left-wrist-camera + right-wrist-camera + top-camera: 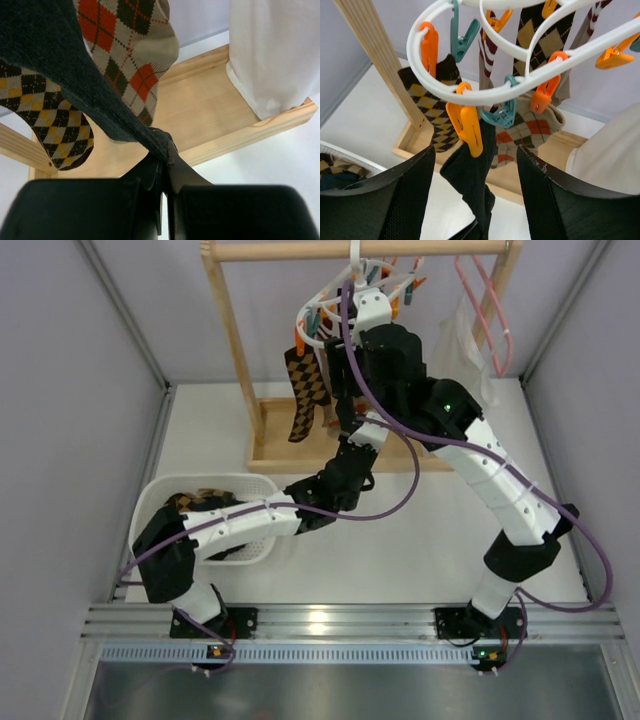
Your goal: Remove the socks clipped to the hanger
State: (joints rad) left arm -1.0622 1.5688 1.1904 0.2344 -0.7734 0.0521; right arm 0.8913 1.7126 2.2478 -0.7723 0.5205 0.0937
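The white oval hanger (322, 312) hangs from the wooden rail with orange and teal clothespins. Several argyle socks hang from it, among them a brown-tan one (305, 390). My left gripper (350, 440) is shut on the lower end of a dark navy sock (60, 65), pinched at the fingertips (165, 150). My right gripper (474, 152) is open just below the hanger ring (470, 95). Its fingers flank the orange clothespin (467, 127) that holds the dark sock (472, 175). An orange-and-tan sock (132, 45) and a yellow-black sock (55, 120) hang beside it.
A white basket (160, 500) at the near left holds socks. The wooden rack's base (210, 110) lies under the socks, its post (235, 340) at the left. A pink hanger (480, 300) with a white translucent garment (275, 50) hangs at the right.
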